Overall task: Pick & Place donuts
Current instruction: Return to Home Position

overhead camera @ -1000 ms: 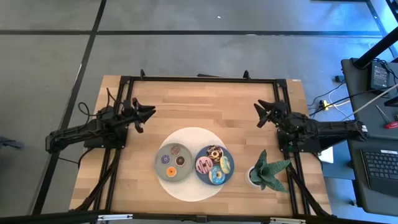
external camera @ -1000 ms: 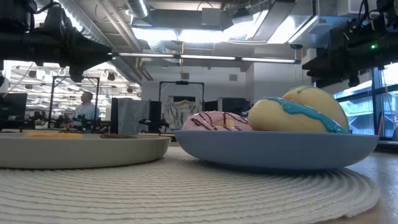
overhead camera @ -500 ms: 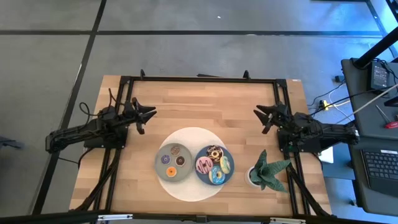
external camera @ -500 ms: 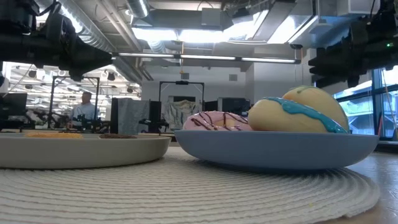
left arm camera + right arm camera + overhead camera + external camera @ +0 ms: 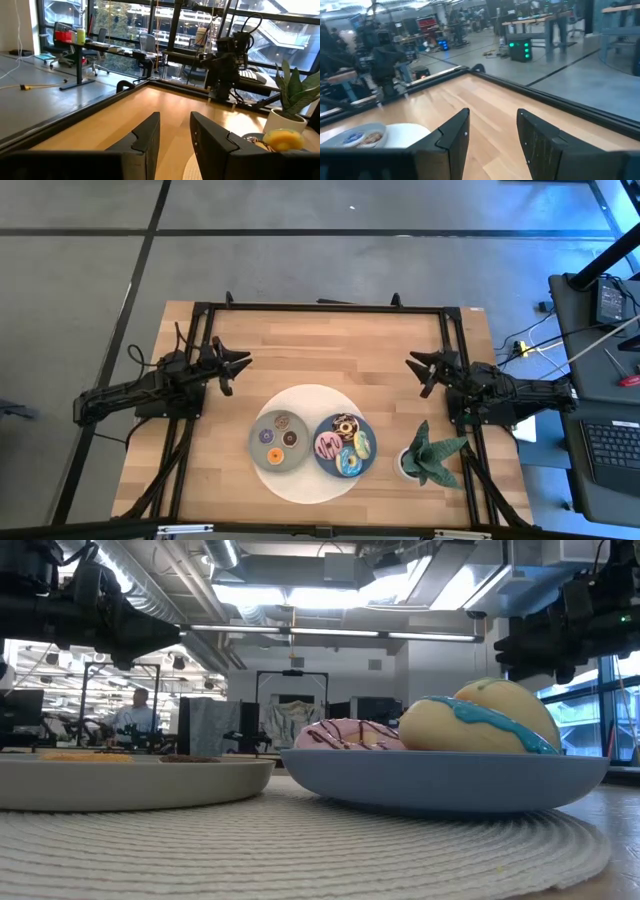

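Four larger donuts lie on the blue plate: chocolate, pink, yellow-green and blue. In the low view the pink donut, the blue donut and the yellow-green donut show above the plate's rim. Tiny donuts, among them purple, brown and orange, lie on the grey plate. My left gripper hovers open to the far left of the plates. My right gripper hovers open to their far right.
Both plates sit on a round white woven mat near the table's near edge. A potted green plant stands to the right of the blue plate, close under my right arm. Bare wood lies between the grippers, toward the far edge.
My right gripper has shifted a little toward the table's near edge and stayed open. The donuts and plates have not moved.
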Controlling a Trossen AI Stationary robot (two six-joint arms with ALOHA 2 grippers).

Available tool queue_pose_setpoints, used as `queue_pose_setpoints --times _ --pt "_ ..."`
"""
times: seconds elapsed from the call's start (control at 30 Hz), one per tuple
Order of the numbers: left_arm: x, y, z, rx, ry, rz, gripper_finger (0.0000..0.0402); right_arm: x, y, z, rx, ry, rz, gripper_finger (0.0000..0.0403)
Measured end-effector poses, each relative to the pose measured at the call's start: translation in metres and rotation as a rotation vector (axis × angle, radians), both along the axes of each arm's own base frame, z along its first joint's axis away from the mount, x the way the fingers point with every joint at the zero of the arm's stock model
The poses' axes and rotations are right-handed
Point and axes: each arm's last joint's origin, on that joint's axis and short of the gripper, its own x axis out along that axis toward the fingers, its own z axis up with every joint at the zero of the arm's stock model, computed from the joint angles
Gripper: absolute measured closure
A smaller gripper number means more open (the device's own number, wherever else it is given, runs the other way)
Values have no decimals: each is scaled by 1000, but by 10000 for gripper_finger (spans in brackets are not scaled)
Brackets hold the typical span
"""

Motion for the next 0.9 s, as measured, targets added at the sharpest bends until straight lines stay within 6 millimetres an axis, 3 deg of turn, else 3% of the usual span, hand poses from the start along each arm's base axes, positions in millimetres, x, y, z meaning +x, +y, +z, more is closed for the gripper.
queue_pose_setpoints --times 0.23,0.47,0.9 --pt "0 0 0 0 0 -1 295 1 1 0 -29 -8 25 237" --pt "0 0 0 1 0 -3 299 6 5 -3 -173 -33 202 237" --pt "0 0 0 0 0 -3 296 6 5 -3 -174 -24 197 237"
